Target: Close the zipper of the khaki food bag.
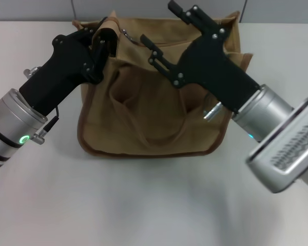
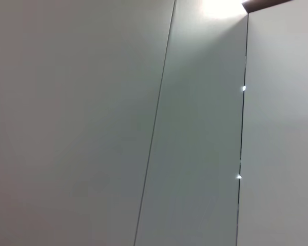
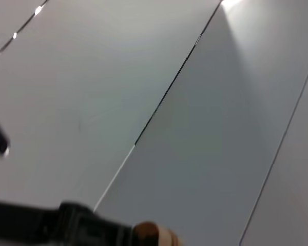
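Observation:
The khaki food bag (image 1: pixel 159 118) stands on the white table in the head view, its looped handles hanging down its front. Along its top runs the zipper, with a small silver pull tab (image 1: pixel 127 35) near the bag's left end. My left gripper (image 1: pixel 100 47) is at the bag's top left corner, shut on a raised fold of the bag's top edge. My right gripper (image 1: pixel 161 24) hovers open over the middle of the bag's top, to the right of the pull tab and apart from it. A small tan patch (image 3: pixel 151 234) shows in the right wrist view.
The white table (image 1: pixel 143 205) spreads in front of the bag. A grey panelled wall stands behind it and fills both wrist views (image 2: pixel 154 123). A dark blurred bar (image 3: pixel 51 228) crosses the edge of the right wrist view.

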You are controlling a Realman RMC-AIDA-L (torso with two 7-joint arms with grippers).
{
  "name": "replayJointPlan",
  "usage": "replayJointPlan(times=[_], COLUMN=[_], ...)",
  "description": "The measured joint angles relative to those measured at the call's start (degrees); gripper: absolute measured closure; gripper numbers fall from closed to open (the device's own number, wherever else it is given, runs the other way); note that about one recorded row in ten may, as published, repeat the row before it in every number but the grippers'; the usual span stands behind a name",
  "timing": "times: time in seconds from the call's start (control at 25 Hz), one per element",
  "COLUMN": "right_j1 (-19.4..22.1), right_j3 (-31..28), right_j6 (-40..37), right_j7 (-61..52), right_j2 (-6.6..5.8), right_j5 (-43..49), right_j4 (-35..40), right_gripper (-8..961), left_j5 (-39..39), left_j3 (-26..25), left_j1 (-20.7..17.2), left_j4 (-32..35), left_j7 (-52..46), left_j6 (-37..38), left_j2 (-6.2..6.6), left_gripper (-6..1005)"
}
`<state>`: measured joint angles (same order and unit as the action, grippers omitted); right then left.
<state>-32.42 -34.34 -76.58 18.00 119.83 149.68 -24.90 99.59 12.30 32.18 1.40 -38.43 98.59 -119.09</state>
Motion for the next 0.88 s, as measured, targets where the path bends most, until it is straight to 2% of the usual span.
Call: replayJointPlan(times=[0.2,0.88], right_j1=[0.01,-1.65], right_j3=[0.18,-1.65], right_j6=[5.88,12.03], right_j7=[4.21,5.15], right_j2=[0.06,0.06], right_j5=[0.0,0.01], right_j4=[-2.72,-4.61], right_gripper=[321,323], left_j5=[0.0,-0.13], left_j3=[0.0,1.31], left_j1=[0.14,1.74], left_j4=[0.0,-0.53], left_j7=[-0.24,-1.47], left_j6=[0.22,-0.55], left_j2=[-0.01,0.0], left_gripper=[974,973])
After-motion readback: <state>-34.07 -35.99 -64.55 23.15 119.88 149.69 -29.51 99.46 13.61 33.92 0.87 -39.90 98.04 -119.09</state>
